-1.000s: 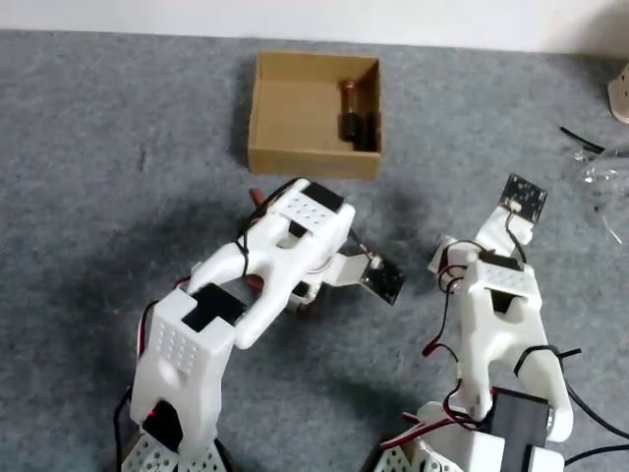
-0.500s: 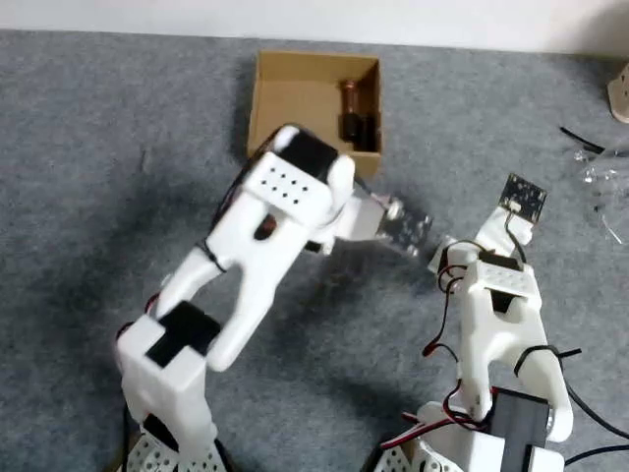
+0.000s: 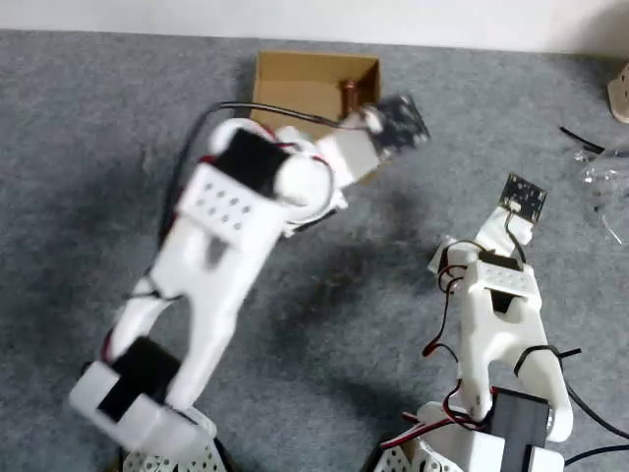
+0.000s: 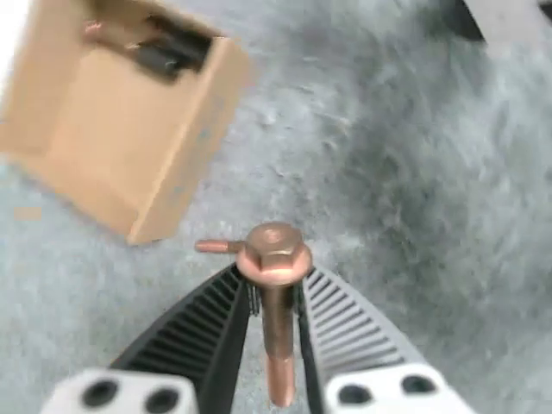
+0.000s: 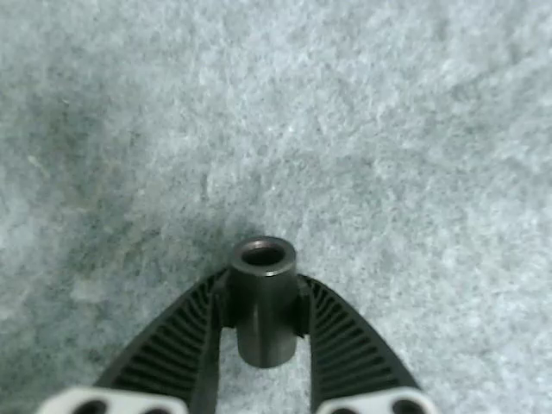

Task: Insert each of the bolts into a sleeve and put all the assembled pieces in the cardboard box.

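Note:
A copper bolt [image 4: 274, 250] is held by its shank in my left gripper [image 4: 274, 276], hex head pointing away from the wrist. The cardboard box [image 4: 112, 147] lies ahead of it and to one side. Inside rests an assembled bolt and dark sleeve [image 4: 159, 53]. From above, the left arm [image 3: 231, 221] stretches to the box [image 3: 295, 79], its wrist over the near right corner beside the assembled piece [image 3: 347, 93]. My right gripper [image 5: 262, 289] is shut on a dark sleeve [image 5: 263, 302], bore open end up, just above the carpet. The right arm [image 3: 496, 295] sits at the lower right.
Grey carpet [image 3: 88, 197] covers the table. Loose wires and a clear plastic item [image 3: 600, 167] lie at the right edge, with a tan object [image 3: 619, 93] beyond them. A white wall runs along the back.
The left arm has swung from the middle of the table up and out to the box, carrying the bolt. The right arm has kept still.

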You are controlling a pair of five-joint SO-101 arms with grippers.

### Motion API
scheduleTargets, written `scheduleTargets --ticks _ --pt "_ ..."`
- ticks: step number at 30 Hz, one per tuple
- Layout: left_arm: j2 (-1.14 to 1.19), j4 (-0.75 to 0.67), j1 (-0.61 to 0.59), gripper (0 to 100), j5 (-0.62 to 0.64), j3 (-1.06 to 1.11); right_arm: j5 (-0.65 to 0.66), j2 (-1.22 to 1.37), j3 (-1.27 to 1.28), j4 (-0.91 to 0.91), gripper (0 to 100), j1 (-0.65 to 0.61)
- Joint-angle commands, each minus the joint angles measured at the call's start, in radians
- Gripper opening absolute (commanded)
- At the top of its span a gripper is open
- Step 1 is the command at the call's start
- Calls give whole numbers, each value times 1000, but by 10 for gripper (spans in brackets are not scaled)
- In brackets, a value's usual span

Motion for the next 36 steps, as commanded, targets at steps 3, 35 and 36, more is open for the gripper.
scheduleTargets --ticks 3,35,36 --pt "-245 -8 -73 6 141 -24 15 -27 -41 -25 5 4" --pt "-1282 -954 -202 6 394 1529 269 -1420 820 -177 5 -456" --pt "-1326 -954 -202 6 400 1552 269 -1472 846 -176 5 -466"
